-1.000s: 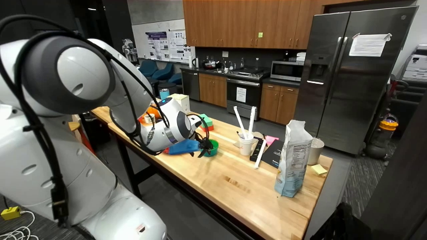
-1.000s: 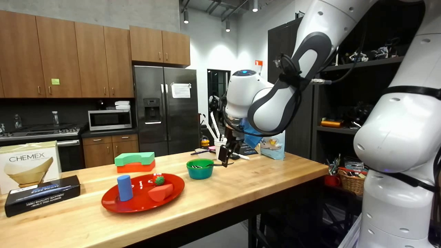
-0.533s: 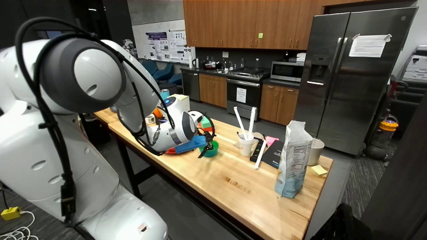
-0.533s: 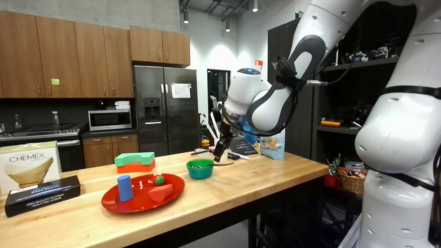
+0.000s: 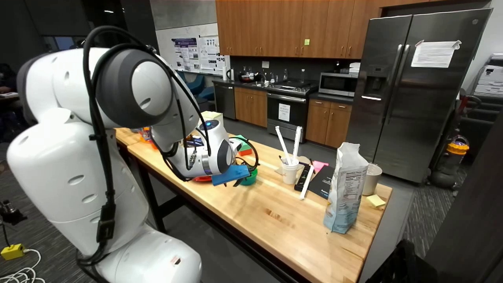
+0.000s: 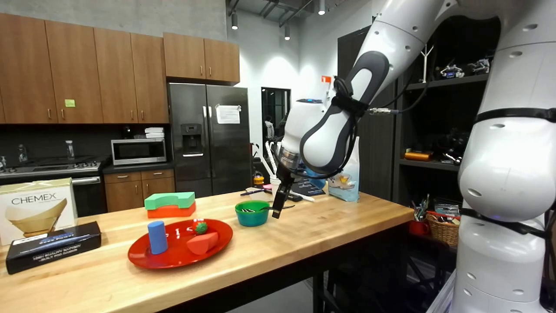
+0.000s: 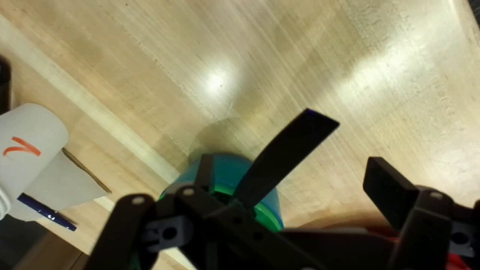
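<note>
No grip yet, our jaws just gape wide by the flat black utensil (image 7: 287,157) in the round green plastic bowl (image 6: 252,218).

The Franka Panda arm (image 5: 129,84) carries its elbow well higher than the green bowl (image 6: 249,218), its forearm (image 6: 373,78) sloping down toward the bowl. The wrist (image 6: 299,124) leans above bowl height. Under it, the Robotiq gripper (image 7: 292,173) slants downward, jaws spread wide. In the wrist view, one finger (image 7: 204,170) overlaps the bowl; the opposite finger (image 7: 390,187) stands apart from it.
</note>
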`<state>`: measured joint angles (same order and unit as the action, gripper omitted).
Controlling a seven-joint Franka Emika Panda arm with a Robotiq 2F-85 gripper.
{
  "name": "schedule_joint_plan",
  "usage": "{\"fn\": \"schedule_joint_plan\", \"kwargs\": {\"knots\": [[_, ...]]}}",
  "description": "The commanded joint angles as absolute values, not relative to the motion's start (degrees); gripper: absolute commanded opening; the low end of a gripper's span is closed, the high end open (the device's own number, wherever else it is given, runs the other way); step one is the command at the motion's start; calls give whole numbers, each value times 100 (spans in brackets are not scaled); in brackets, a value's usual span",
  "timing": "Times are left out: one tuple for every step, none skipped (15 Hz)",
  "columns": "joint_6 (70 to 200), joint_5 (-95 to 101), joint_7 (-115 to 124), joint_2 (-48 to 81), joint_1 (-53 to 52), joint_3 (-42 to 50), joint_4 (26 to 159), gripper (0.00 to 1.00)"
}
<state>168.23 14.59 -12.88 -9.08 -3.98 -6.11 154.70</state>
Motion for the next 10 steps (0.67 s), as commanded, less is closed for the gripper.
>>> {"fn": "schedule_joint_plan", "kwargs": {"knots": [[16335, 1476, -1551, -986, -451, -518, 15338, 100], [16261, 1473, -1573, -985, -454, -519, 15321, 100], [16191, 1474, -1590, -996, -452, -519, 15306, 100], [16133, 1466, -1600, -994, -455, -519, 15287, 100], [16094, 1471, -1595, -1000, -450, -520, 15279, 100], [16069, 1462, -1603, -1001, -451, -517, 15271, 100], [16101, 1471, -1595, -996, -444, -516, 15270, 100], [16151, 1549, -1534, -1000, -407, -531, 15272, 81], [16231, 1577, -1533, -993, -399, -528, 15278, 75], [16293, 1600, -1518, -987, -389, -529, 15281, 68]]}}
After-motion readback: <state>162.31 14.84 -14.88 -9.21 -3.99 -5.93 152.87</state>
